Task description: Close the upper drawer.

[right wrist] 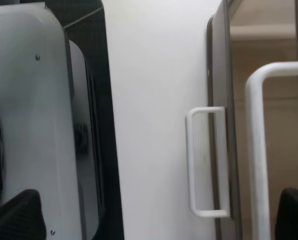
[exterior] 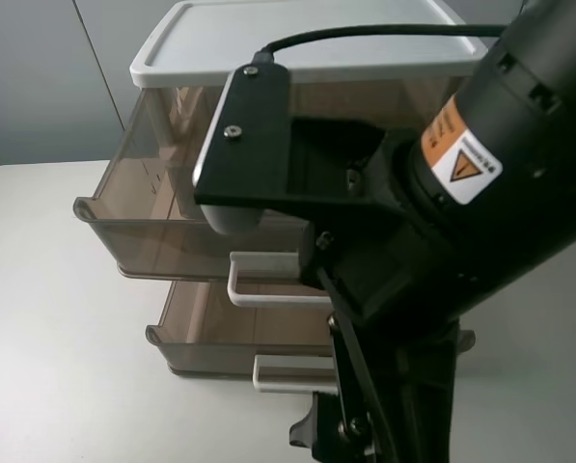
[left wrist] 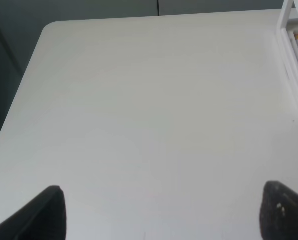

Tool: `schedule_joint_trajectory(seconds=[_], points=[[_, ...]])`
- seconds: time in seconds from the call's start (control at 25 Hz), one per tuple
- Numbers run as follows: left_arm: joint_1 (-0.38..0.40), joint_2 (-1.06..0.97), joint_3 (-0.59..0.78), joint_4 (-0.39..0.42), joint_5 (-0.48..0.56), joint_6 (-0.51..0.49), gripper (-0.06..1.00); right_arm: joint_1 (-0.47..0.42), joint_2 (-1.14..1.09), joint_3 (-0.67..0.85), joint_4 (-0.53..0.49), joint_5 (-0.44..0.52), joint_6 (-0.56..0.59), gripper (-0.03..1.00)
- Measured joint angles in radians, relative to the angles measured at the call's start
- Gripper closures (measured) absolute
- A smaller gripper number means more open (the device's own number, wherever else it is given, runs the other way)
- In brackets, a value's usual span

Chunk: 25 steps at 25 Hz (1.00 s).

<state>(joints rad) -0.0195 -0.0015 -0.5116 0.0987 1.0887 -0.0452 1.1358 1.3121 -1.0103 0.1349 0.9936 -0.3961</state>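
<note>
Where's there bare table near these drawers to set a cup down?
The table left of the drawer unit is bare, back edge to front, also ahead of the left tool. It is crowded in front of the upper drawer and lower drawer, where the right arm hangs over their handles.

The drawer unit stands at the back of the table, and 2 drawers jut out of its front toward the camera: the upper drawer directly under the unit's top and the lower drawer beneath it, each with a handle on its front wall, the upper handle above the lower handle. The right arm reaches in from the right, in front of and over the right part of both drawers, hiding that side of them, while the table spreads out to the left of the unit and before it
</note>
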Motion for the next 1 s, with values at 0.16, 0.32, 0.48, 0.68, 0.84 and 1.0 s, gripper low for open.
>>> schedule_joint_trajectory(seconds=[0.16,0.32,0.48,0.68,0.84,1.0], points=[[0.000,0.000,0.000,0.000,0.000,0.000,0.20,0.000,0.013,0.000,-0.050,0.002,0.011,0.27],[0.000,0.000,0.000,0.000,0.000,0.000,0.20,0.000,0.021,0.000,-0.075,0.005,0.017,0.27],[0.000,0.000,0.000,0.000,0.000,0.000,0.20,0.002,0.032,0.000,-0.106,0.009,0.025,0.27],[0.000,0.000,0.000,0.000,0.000,-0.002,0.20,0.002,0.034,0.000,-0.150,0.009,0.032,0.27],[0.000,0.000,0.000,0.000,0.000,-0.002,0.20,0.002,0.037,0.000,-0.194,-0.013,0.036,0.27],[0.000,0.000,0.000,0.000,0.000,-0.002,0.20,0.002,0.041,0.000,-0.227,-0.030,0.036,0.27]])
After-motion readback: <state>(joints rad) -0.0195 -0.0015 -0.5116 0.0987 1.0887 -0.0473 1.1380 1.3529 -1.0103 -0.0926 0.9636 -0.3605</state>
